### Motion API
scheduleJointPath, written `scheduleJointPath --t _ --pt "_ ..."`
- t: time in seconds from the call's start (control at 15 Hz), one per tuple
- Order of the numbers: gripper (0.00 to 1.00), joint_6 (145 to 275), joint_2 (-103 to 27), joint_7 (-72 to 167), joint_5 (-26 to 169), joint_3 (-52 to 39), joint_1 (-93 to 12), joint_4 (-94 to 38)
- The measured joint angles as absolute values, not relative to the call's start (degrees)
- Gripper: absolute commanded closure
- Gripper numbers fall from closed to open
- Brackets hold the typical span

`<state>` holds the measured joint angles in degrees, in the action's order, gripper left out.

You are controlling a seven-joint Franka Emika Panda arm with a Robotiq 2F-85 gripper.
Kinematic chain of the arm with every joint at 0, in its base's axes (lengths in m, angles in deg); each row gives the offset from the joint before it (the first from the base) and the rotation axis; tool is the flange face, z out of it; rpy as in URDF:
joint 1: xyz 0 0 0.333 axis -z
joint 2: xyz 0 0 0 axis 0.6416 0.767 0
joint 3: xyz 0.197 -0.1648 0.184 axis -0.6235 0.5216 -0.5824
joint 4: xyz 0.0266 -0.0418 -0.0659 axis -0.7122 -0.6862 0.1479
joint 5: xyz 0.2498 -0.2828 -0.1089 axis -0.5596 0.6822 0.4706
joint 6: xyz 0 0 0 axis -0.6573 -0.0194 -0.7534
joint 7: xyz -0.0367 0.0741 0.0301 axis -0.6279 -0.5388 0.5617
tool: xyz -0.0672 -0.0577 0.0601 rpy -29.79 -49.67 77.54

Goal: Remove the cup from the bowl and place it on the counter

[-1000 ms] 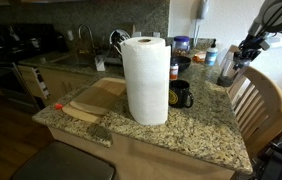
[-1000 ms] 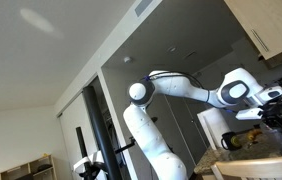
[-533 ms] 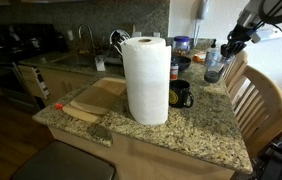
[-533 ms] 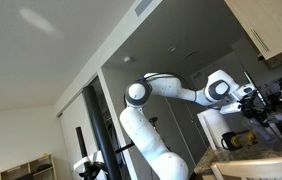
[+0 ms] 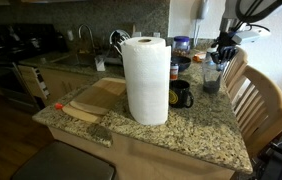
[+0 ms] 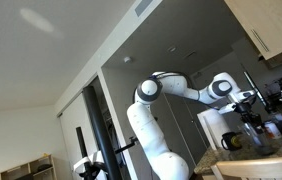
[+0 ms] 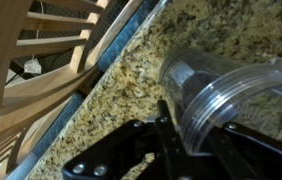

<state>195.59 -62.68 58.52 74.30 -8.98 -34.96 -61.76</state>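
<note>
My gripper is shut on the cup, a greyish see-through tumbler, and holds it upright low over the speckled granite counter near its far right edge. I cannot tell whether the cup's base touches the stone. In the wrist view the black fingers pinch the wall of the cup, with the granite counter right behind it. The arm and gripper also show in an exterior view from low down. The bowl is visible behind the paper towel roll.
A tall paper towel roll stands mid-counter, with a black mug beside it. A pale wooden cutting board lies to the left. A blue-topped container stands at the back. A wooden chair is close by the counter edge.
My gripper has moved leftward from beyond the counter's right edge and closed on the cup. Nothing else has moved.
</note>
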Motion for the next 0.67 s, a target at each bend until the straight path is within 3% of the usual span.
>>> scheduleJointPath --t 0.27,0.67 --pt "0.96 186.8 -57.2 57.1 70.3 -5.7 -34.6 -54.4" --pt "0.96 191.0 -56.3 53.9 66.8 -1.0 -32.2 -54.6"
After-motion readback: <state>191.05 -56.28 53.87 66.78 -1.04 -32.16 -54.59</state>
